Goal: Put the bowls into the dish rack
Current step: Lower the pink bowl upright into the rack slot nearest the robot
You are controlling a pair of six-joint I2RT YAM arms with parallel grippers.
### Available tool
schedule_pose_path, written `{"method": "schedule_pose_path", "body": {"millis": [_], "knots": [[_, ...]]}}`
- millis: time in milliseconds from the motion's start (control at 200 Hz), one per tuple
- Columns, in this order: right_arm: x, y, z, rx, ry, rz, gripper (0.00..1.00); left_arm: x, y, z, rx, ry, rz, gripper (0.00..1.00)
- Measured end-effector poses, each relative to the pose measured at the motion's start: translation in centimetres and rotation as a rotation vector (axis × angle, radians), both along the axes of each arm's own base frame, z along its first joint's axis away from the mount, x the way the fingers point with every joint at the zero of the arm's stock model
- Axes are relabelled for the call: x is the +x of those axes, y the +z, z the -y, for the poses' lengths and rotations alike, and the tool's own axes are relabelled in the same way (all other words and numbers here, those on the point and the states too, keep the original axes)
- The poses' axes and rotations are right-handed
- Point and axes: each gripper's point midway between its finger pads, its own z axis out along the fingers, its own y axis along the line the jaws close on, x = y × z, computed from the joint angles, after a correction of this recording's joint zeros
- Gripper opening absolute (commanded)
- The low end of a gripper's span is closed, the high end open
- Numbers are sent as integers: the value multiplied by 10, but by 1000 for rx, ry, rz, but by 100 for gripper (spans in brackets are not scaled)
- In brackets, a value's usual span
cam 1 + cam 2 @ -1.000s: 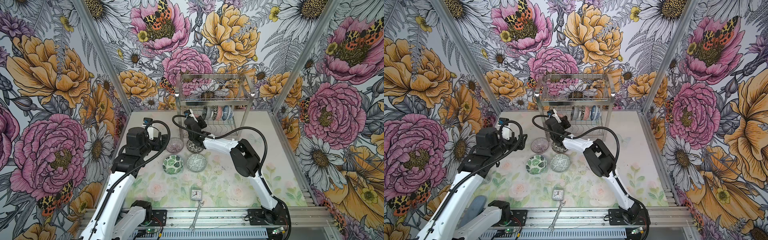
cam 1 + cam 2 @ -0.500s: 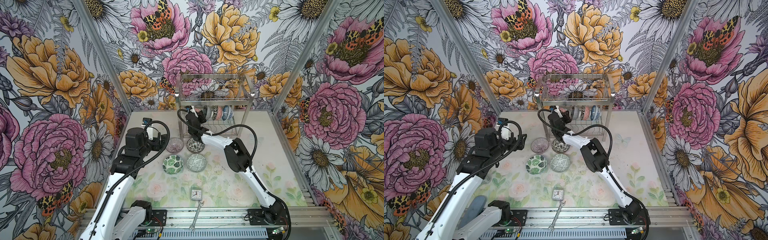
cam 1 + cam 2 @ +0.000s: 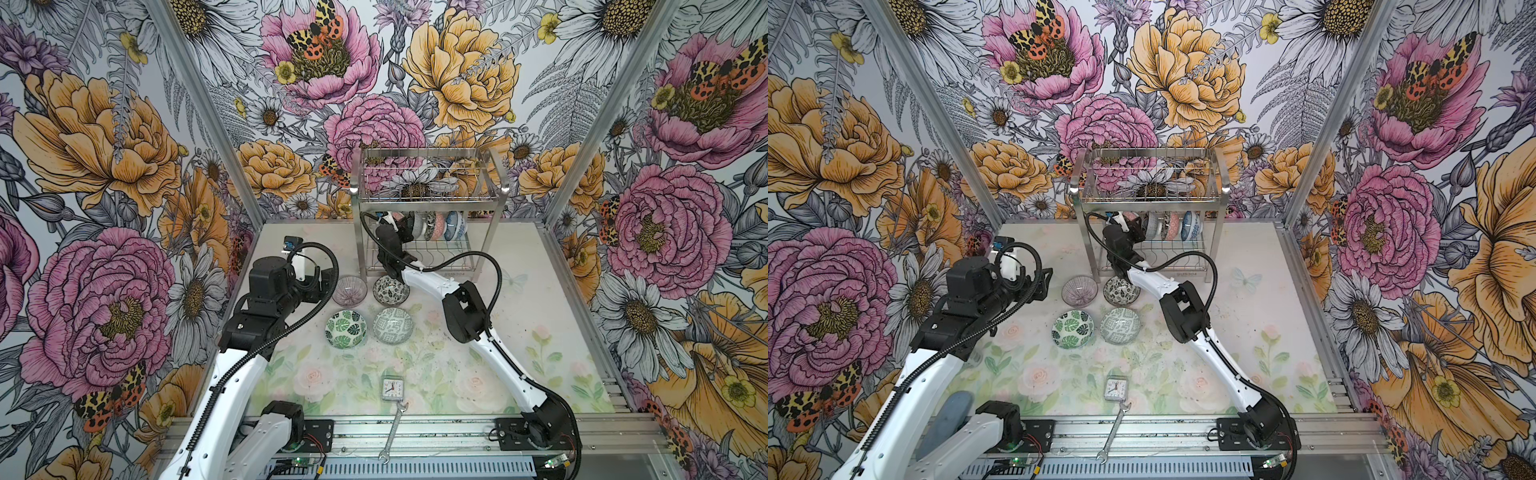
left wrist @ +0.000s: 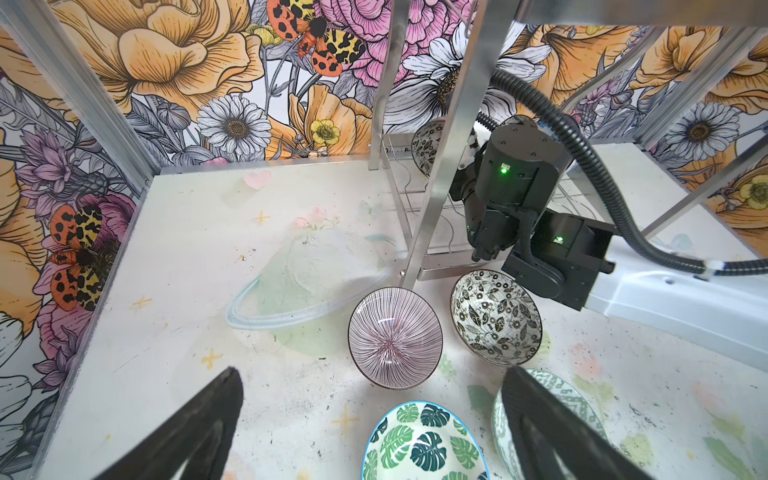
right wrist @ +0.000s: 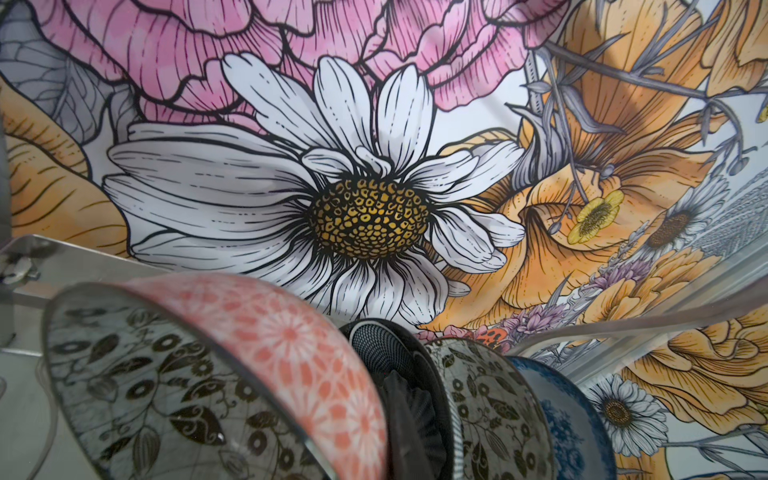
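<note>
- The left jaws are hanging wide open above the worktop [image 3: 519, 332], gripping nothing.
- A striped pink bowl [image 4: 395, 336] is sitting upright just ahead of them, in line with their gap. A leaf bowl [image 4: 419, 444] is lying nearer, below them, and a grey-green bowl [image 3: 392, 326] is showing behind one tip.
- The right jaws are sitting shut inside the lower tier of the rack [image 3: 428, 201], at the end of a row of bowls [image 3: 436, 226] standing on edge.
- A pink-backed bowl [image 5: 291, 345] is tilting closest to them; whether they are gripping it cannot be told.
- A floral bowl [image 4: 494, 316] is resting on the worktop behind them, under the right arm [image 3: 432, 286].
</note>
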Motion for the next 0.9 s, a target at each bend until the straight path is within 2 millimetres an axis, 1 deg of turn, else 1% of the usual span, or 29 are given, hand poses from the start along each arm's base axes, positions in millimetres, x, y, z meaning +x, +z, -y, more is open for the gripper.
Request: {"method": "schedule_pose_path", "body": {"millis": [155,290,656,901], "knots": [[5,-1,-4,10,27,9,0,-1,-3,0,1,-1,-5,99],[8,-1,-3,10,41,9,0,-2,-5,0,1,0,-7,99],[16,-1,5,-7,45,16,0,-6,2,0,-2,-2,16,99],[22,-4,16,-24,28,18,0,-6,3,-1,-2,0,20,99]]}}
